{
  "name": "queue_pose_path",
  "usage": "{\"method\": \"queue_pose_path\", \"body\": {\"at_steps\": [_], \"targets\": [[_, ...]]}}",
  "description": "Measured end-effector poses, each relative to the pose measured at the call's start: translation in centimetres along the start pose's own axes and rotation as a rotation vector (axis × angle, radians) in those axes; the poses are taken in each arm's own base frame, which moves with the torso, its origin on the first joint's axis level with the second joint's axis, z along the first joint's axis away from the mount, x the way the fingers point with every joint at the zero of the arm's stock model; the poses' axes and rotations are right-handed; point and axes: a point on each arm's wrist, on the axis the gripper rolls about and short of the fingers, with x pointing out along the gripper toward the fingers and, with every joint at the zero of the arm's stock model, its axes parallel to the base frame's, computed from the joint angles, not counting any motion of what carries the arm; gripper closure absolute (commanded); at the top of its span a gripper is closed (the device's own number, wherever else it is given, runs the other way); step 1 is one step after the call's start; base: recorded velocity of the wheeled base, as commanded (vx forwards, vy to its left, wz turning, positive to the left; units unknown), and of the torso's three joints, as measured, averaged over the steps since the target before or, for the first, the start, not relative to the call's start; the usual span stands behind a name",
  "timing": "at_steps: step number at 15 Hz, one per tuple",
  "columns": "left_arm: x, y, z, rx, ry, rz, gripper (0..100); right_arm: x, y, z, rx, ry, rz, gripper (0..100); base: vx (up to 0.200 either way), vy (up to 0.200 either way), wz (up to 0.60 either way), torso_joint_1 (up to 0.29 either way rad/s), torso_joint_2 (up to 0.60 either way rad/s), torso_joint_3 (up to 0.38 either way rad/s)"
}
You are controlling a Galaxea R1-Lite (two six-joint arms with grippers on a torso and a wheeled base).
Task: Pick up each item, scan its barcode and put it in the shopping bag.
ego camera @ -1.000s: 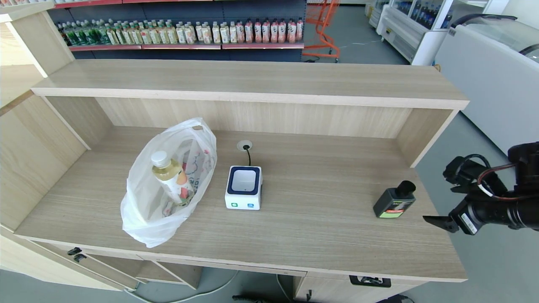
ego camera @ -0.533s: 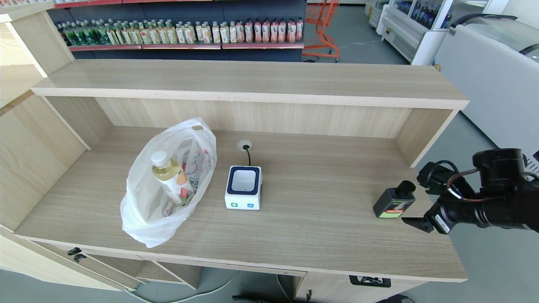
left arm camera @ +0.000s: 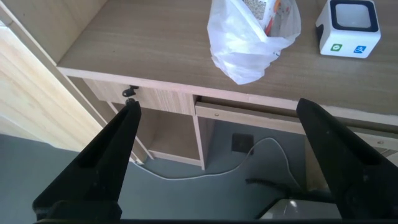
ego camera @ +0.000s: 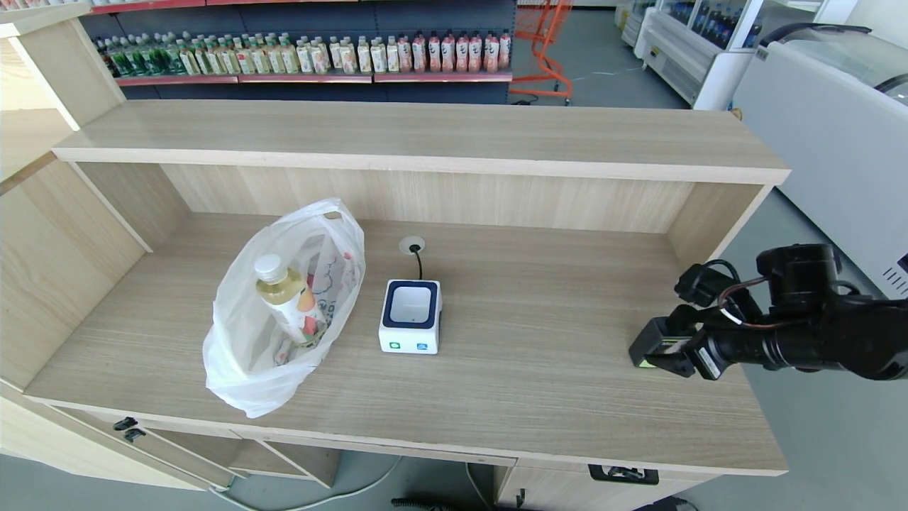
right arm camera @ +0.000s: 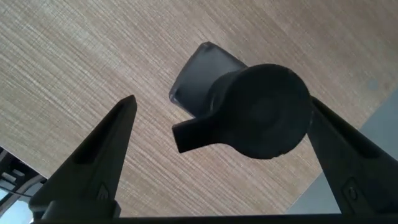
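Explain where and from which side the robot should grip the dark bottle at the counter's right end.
Probably the flat-sided body below the wide cap, coming from the counter's right edge. The bottle seems to stand upright near that edge, and its round cap offers poorer faces. The open right gripper flanks it.

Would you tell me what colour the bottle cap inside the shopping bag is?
The cap is white, clearest in the head view.
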Motion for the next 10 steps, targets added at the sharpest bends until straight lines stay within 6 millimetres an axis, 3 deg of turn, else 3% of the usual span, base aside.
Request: {"method": "queue_pose_path", "body": {"at_steps": [1, 7, 10], "targets": [[0.0, 0.0, 0.0, 0.0, 0.0, 0.0, 0, 0.3, 0.1, -0.1, 0.001, 0.003, 0.006, 100, 0.0, 0.0, 0.0, 0.0, 0.0, 0.0], [0.0, 0.0, 0.0, 0.0, 0.0, 0.0, 0, 2.4, 0.3, 0.0, -0.019, -0.037, 0.0, 100, 0.0, 0.0, 0.0, 0.0, 0.0, 0.0], [0.0, 0.0, 0.0, 0.0, 0.0, 0.0, 0, 2.2, 1.0, -0.2, -0.025, -0.036, 0.014, 100, 0.0, 0.0, 0.0, 0.0, 0.0, 0.0]]}}
